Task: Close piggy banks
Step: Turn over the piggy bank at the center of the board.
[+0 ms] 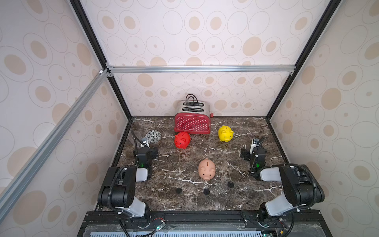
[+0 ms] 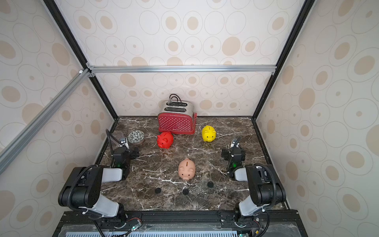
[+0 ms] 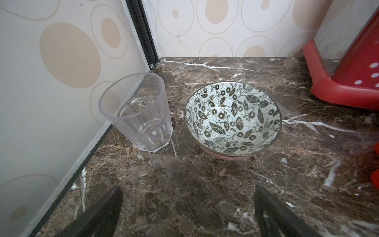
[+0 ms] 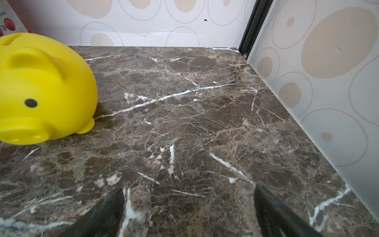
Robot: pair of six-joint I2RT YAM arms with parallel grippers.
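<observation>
Three piggy banks stand upright on the marble table in both top views: a red one (image 1: 182, 140) in front of the toaster, a yellow one (image 1: 225, 133) at the back right, and a peach-pink one (image 1: 206, 169) in the middle front. Three small black round plugs (image 1: 206, 191) lie apart near the front edge. My left gripper (image 3: 188, 190) is open over bare marble at the left, facing a glass and a bowl. My right gripper (image 4: 188, 190) is open and empty at the right, with the yellow pig (image 4: 41, 88) off to one side ahead of it.
A red polka-dot toaster (image 1: 192, 121) stands against the back wall. A patterned bowl (image 3: 232, 117) and a clear glass (image 3: 139, 112) sit in the back left corner. Patterned walls close in the table on three sides.
</observation>
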